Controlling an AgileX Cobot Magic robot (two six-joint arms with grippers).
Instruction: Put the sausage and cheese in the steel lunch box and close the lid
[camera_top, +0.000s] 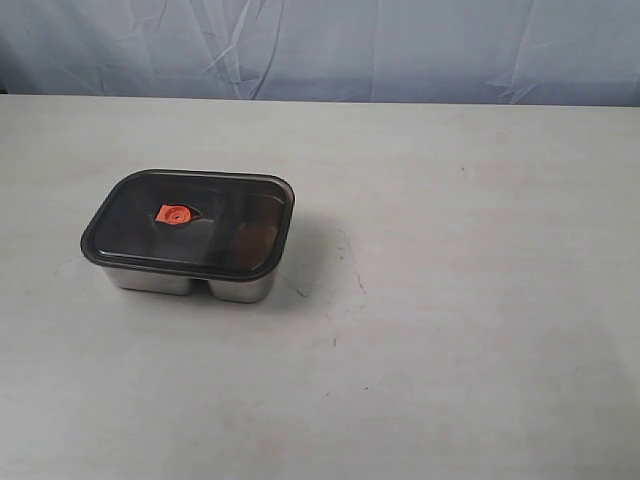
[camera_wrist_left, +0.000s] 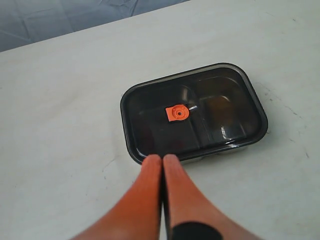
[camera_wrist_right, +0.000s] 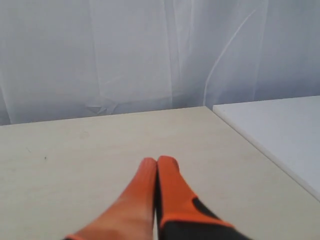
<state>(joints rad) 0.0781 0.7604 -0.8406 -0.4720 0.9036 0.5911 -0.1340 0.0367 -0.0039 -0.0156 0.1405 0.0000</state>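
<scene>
Sitting on the steel lunch box (camera_top: 170, 282), the lid (camera_top: 190, 225) is seen to cover both compartments, its rim lying level all round, so the closing step is judged done or nearly so. A dim orange-brown patch under the smoky lid, in the compartment on the right of the exterior view, is taken to be the cheese (camera_top: 258, 237); the sausage cannot be made out through the tint. The left claw (camera_wrist_left: 161, 159) is shut with nothing between its jaws and is pointed at the box. The right claw (camera_wrist_right: 157, 161) is likewise shut and empty, over bare worktop (camera_top: 460, 320). Neither is seen in the exterior view, so both are judged to stand clear of the box. If a seating press is wanted, it is best given straight down with the shut left claw near a corner of the lid, not on the orange valve (camera_top: 175, 213), so that the box is neither tipped nor slid. Ample open room is offered to the right of the box and in front of it. The far edge at the blue backdrop (camera_top: 400, 50) lies well apart, and a paler board (camera_wrist_right: 280, 135) is seen beside the worktop's edge near the right claw.
</scene>
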